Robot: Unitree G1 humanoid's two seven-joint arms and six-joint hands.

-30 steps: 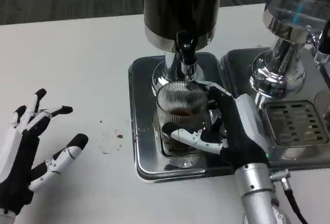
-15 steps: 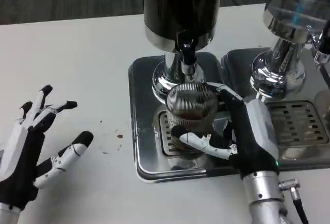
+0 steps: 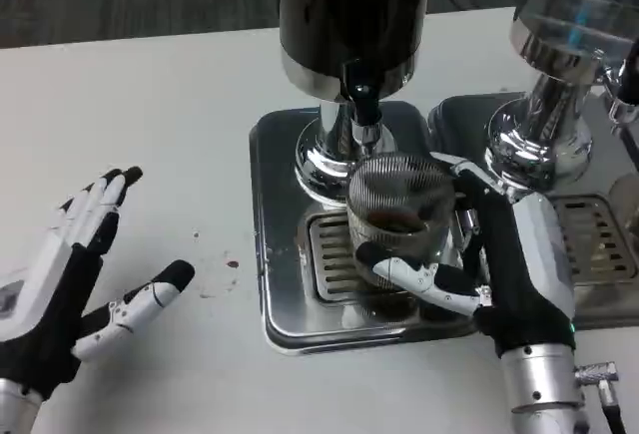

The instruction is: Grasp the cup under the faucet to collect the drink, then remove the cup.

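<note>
A ribbed glass cup (image 3: pixel 399 205) with dark drink in its bottom is held by my right hand (image 3: pixel 489 264), whose fingers wrap its right side while the thumb crosses its front. The cup is lifted off the drip grate (image 3: pixel 334 254) and sits to the right of the black faucet (image 3: pixel 364 115) of the dark dispenser (image 3: pixel 349 15). My left hand (image 3: pixel 70 284) hovers over the white table at the left, fingers spread, holding nothing.
The steel drip tray (image 3: pixel 280 215) surrounds the grate. A second chrome dispenser (image 3: pixel 559 75) with its own tray and grate (image 3: pixel 599 234) stands at the right, close to my right hand. Small brown drips (image 3: pixel 230 264) mark the table left of the tray.
My right hand has raised the cup off the grate and carried it to the right, out from under the faucet. My left hand has drifted slightly up and right, its fingers closer together.
</note>
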